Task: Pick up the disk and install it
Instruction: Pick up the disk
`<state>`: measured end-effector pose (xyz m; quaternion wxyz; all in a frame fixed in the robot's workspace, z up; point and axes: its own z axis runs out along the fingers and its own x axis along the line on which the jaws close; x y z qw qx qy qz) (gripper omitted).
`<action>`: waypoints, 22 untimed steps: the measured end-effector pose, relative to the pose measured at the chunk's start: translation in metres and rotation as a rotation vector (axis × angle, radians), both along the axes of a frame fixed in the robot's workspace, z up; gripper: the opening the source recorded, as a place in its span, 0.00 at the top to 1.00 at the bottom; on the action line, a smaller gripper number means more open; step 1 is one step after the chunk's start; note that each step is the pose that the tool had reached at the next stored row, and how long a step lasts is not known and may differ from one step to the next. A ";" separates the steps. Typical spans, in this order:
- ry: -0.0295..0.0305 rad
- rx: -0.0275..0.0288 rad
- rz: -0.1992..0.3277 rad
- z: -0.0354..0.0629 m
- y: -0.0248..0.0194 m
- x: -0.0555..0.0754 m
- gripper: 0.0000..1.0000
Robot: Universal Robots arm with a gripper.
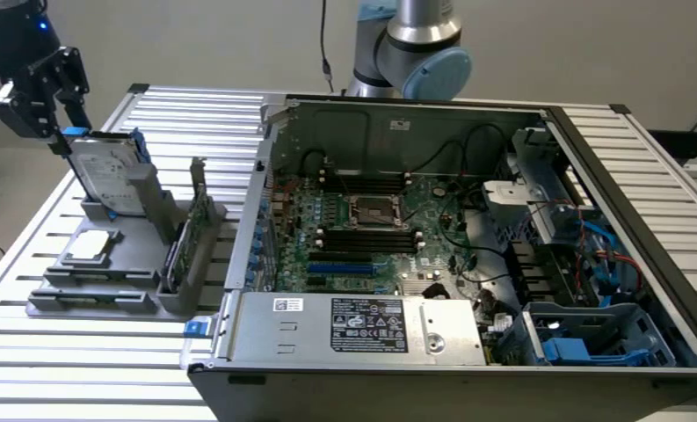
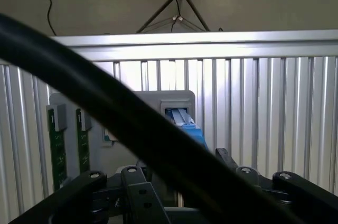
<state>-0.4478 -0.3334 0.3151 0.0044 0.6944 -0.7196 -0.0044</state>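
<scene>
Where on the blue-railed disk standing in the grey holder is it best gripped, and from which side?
Probably the upper end of the disk, by its blue rails, coming from above. It stands nearly upright with its lower part seated in the grey holder, leaving just the top free. The open gripper hangs right at that end.

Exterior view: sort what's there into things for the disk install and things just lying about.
For the job: the disk, standing in the grey holder; the open gripper at its top end; the computer case, likely its destination.
Lying about: the small silver processor chip and the green circuit card, both in the same holder.
</scene>
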 end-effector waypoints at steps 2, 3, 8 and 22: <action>0.0001 -0.0001 0.000 -0.0024 0.0000 0.000 0.40; 0.0000 0.0000 0.000 -0.0036 0.0000 0.000 0.40; 0.0000 0.0000 0.000 -0.0081 0.0000 0.002 0.40; 0.0000 0.0002 0.000 -0.0166 0.0035 0.003 0.40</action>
